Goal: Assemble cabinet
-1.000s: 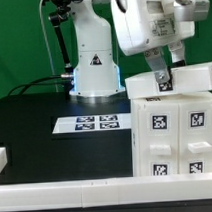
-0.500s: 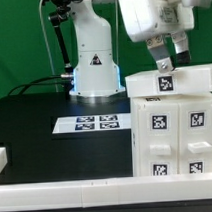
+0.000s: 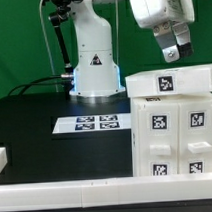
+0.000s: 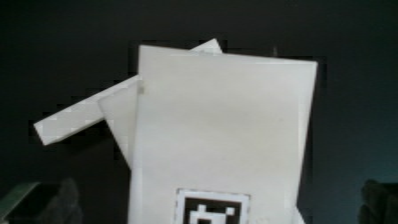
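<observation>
The cabinet [image 3: 175, 131] stands on the black worktop [image 3: 39, 107] at the exterior view's right. Its body looks largely built, with a top panel [image 3: 143, 84] lying across it slightly askew. The tool [image 3: 173, 55] hangs above, spread and empty, so squaring and seating that panel probably remains.

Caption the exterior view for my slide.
Open end effector hovers above the tagged white cabinet, with the marker board lying beside it on the black table.
</observation>
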